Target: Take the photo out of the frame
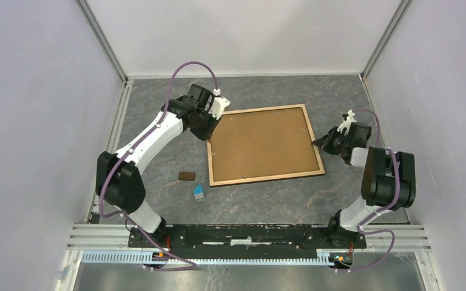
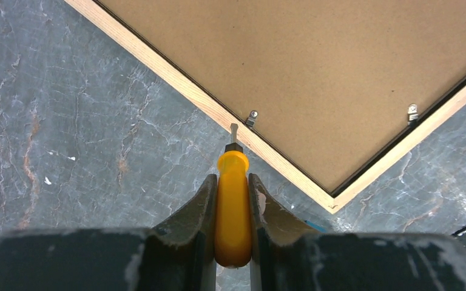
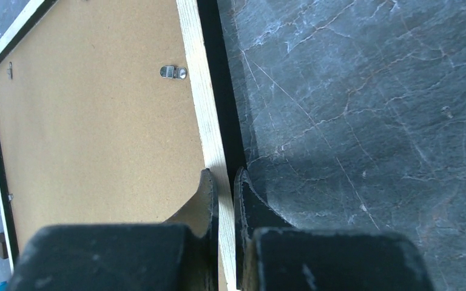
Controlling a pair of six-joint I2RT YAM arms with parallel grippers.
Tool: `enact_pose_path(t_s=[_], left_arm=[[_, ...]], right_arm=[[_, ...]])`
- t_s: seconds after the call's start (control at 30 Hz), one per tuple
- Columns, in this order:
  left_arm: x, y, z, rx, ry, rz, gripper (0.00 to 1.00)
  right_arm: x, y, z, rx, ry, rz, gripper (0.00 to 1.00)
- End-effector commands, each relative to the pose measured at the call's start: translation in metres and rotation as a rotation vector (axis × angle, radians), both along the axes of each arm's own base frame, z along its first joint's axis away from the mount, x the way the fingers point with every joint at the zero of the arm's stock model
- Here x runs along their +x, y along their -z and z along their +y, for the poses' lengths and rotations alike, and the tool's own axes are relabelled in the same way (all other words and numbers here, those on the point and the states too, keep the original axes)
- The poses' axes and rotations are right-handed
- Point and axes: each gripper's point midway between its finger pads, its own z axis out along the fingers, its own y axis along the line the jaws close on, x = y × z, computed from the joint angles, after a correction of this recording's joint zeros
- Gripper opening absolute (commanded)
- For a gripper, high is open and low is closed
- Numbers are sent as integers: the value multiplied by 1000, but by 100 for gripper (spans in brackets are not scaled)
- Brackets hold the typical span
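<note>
The frame [image 1: 267, 177] lies face down on the table, its brown backing board [image 1: 261, 144] up inside the light wood rim. The photo is hidden under that board. My left gripper [image 2: 233, 182] is shut on a yellow-handled screwdriver [image 2: 233, 212]. The screwdriver's metal tip [image 2: 233, 131] is in the air above the frame's left rim [image 2: 206, 106], just beside a small metal clip [image 2: 252, 117]. My right gripper [image 3: 226, 179] is shut on the frame's right rim [image 3: 197, 91], one finger over the board and one outside. In the top view it [image 1: 320, 143] sits at the frame's right edge.
A small brown block [image 1: 186, 176] and a blue-and-white object [image 1: 199, 193] lie on the table left of the frame's near corner. More metal clips [image 2: 412, 111] [image 3: 173, 72] sit along the rim. Pale walls enclose the grey marbled table [image 1: 279, 206].
</note>
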Motion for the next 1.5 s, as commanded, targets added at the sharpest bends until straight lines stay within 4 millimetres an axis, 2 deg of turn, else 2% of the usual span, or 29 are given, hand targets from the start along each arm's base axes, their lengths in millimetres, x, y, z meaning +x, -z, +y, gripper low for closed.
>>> enact_pose_path(t_s=[0.0, 0.27, 0.6, 1.03, 1.47], left_arm=[[11, -4, -7, 69, 63, -63, 2], [14, 7, -21, 107, 90, -78, 2], [14, 24, -19, 214, 110, -106, 2], [-2, 45, -14, 267, 142, -64, 2], [-30, 44, -29, 244, 214, -13, 2]], right_arm=[[-33, 37, 2, 44, 81, 179, 0], [-34, 39, 3, 49, 81, 182, 0], [-36, 44, 2, 54, 88, 195, 0], [-38, 48, 1, 66, 98, 208, 0], [-40, 51, -1, 70, 108, 215, 0]])
